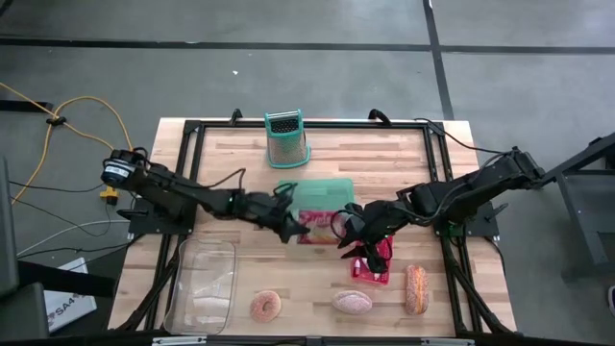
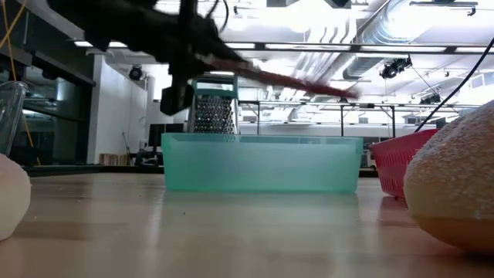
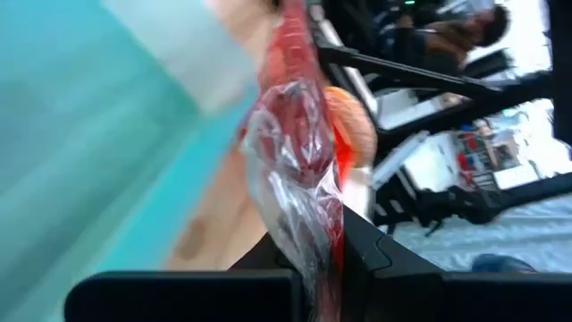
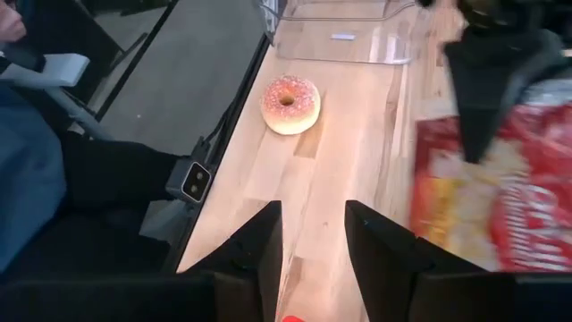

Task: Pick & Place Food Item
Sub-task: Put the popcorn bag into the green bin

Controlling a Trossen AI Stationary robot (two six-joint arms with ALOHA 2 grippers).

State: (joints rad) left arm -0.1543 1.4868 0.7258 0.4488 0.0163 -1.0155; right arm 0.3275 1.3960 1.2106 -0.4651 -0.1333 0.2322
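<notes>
Holding a red snack bag [image 1: 317, 229] in the left pincer [image 1: 296, 227], near the middle of the desk [image 1: 221, 163]. Clenched tightly on the crinkled clear-and-red plastic, as seen in the left wrist view, with the bag's edge squeezed between the two dark fingers. Lifted off the wood: in the low view, seen as a red strip in the air, higher than the rim of the teal container [image 1: 325, 190]. From above, placed just at the near edge of that container and partly over it.

Facing it from the other side, the right pincer [image 1: 348, 231], very near the bag's right end. Released, with only a narrow gap between the fingers, and bare wood visible through this gap in the right wrist view. Impossible to say from the pictures whether touching the bag or not.

Behind the teal container, a teal-framed metal grater [image 1: 286, 139], standing upright. At the near left corner, a clear plastic container [image 1: 202, 279]. Beside it along the near edge, a pink frosted donut [image 1: 265, 307], then a pink-glazed bun [image 1: 352, 302], then a long sugared pastry [image 1: 415, 288]. Just under the right pincer, a red basket [image 1: 373, 264], well apart from the clear container.
</notes>
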